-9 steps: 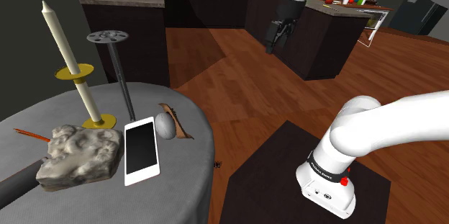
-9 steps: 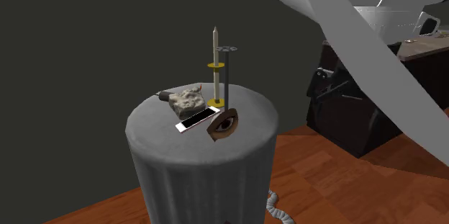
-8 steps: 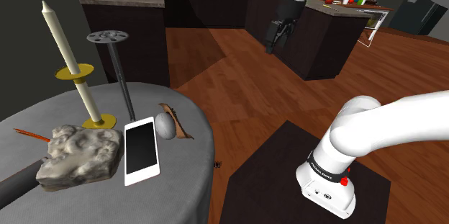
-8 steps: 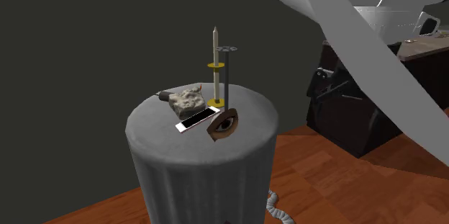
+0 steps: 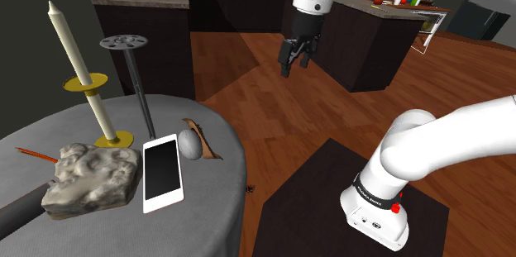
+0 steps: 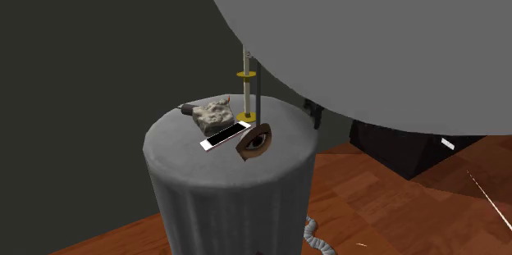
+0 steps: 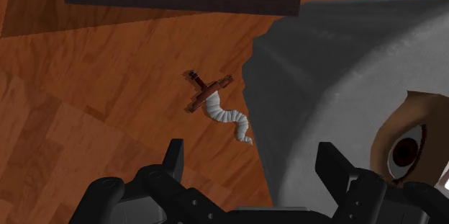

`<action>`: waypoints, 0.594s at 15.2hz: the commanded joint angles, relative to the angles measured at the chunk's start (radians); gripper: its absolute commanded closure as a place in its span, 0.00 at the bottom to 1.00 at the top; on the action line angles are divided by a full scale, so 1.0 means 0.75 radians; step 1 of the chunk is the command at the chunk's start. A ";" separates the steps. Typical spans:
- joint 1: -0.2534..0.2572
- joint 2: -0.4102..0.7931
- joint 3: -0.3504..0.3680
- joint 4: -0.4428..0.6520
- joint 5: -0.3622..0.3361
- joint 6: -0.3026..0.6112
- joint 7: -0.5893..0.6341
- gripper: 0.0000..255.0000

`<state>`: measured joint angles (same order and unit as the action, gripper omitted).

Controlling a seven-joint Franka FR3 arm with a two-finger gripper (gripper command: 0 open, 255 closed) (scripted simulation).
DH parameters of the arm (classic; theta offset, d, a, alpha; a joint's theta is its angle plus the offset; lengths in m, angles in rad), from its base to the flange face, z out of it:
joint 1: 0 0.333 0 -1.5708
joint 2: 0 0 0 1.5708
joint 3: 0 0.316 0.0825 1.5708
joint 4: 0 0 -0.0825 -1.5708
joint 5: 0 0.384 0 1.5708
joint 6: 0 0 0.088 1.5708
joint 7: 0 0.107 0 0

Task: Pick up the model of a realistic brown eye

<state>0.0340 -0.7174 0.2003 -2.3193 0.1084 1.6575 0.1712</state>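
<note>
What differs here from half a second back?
The arm swung the open tool toward the shoulder view's left and slightly lower, nearer the table; nothing was grasped. The eye model, phone, candle and rock stayed put.

**Arm arched high, gripper spread**

The white arm (image 5: pixel 430 144) is bent upward from its lower joint and arched across the shoulder view's top. The black gripper (image 5: pixel 293 64) is pointed downward in mid-air. Its fingers (image 7: pixel 175 159) are set well apart, and nothing is clasped between them.
</note>
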 commanded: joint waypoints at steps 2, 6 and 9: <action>0.015 0.063 0.086 0.004 0.043 0.049 0.104 0.00; 0.028 0.182 0.208 0.050 0.086 0.109 0.247 0.00; 0.031 0.288 0.299 0.102 0.101 0.154 0.358 0.00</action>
<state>0.0569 -0.5291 0.4021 -2.2525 0.1807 1.7575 0.4112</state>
